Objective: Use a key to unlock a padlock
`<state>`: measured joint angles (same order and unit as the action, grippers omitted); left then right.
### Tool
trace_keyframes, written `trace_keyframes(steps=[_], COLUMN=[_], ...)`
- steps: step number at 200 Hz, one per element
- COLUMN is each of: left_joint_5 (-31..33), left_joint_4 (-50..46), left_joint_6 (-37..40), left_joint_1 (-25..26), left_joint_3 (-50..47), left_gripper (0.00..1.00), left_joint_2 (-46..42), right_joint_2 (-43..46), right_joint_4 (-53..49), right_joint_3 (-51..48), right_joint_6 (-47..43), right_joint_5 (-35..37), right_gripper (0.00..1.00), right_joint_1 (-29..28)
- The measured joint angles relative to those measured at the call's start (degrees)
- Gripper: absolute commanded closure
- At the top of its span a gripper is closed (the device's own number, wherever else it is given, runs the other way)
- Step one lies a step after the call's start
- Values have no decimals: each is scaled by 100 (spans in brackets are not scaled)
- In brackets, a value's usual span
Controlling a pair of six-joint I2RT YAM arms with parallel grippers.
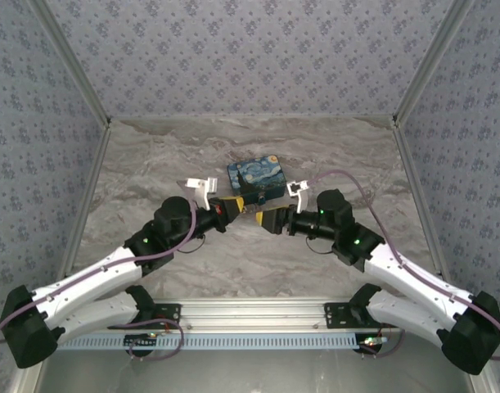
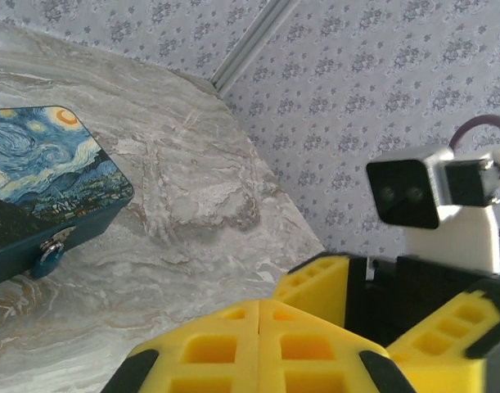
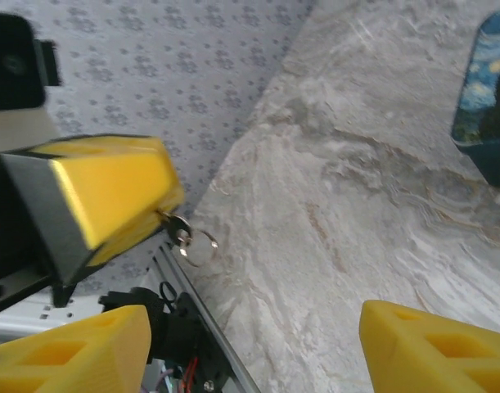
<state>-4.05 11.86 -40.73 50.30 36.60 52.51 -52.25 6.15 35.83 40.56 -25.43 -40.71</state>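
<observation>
Left end effector (image 2: 259,340) clenched on key (image 3: 177,229), right end effector (image 3: 254,348) released, tin box (image 1: 254,179) at 12 o'clock, padlock (image 2: 51,250) tiny and blurry on its front.

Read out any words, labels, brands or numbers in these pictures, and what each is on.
None can be read.
The starry-night tin box bears only its painting, no lettering.
The padlock on its front and the key are too small and blurred to show any marking.

Padlock (image 2: 51,248) on box (image 2: 45,176) front
</observation>
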Motion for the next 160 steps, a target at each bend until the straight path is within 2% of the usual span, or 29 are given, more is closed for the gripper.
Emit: trace_keyframes(steps=[54, 75, 160], left_joint_5=[-470, -619, -863], left_joint_4=[0, 46, 177], left_joint_6=[328, 398, 428], left_joint_1=[-7, -7, -7], left_joint_3=[83, 138, 140], left_gripper=[100, 100, 100], left_joint_2=[-46, -48, -50], right_joint_2=[-2, -52, -426], right_joint_4=[848, 1038, 1239], right_joint_3=[4, 13, 101], right_joint_6=[-199, -337, -592], right_joint_5=[-977, -1193, -1362], right_gripper=[27, 31, 44], right_joint_1=[160, 157, -24])
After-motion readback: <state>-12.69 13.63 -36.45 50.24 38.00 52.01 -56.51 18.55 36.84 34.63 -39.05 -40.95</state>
